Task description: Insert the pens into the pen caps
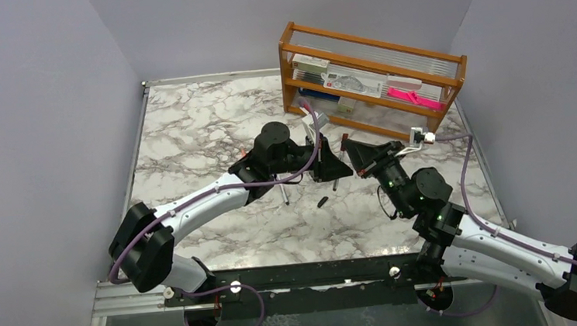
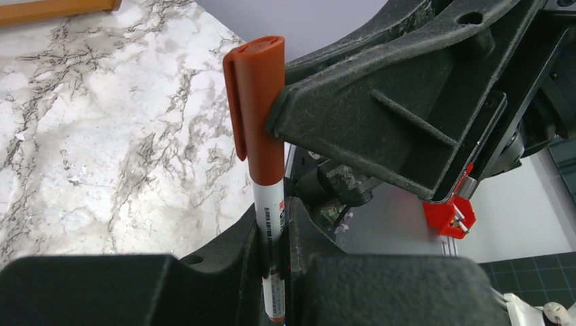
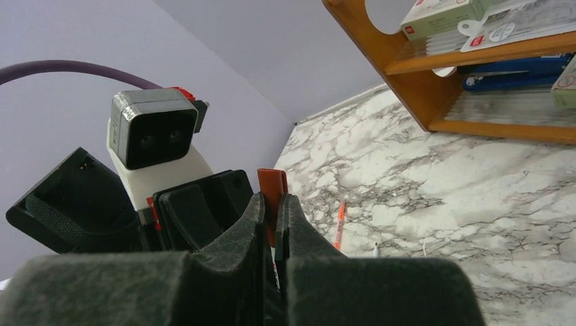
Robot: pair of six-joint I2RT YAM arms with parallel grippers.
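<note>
Clamping pen in left hand, cap above

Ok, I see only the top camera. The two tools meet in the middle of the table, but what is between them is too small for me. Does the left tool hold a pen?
Observer: Yes. In its wrist view the left tool is shut on a pen with a white printed barrel.
Operator: Is a cap on it?
Observer: A dark red cap covers the pen's far end. Whether it is pushed fully on, I cannot tell.
Operator: And the right tool?
Observer: Its wrist view shows the right tool shut on that cap.
</note>
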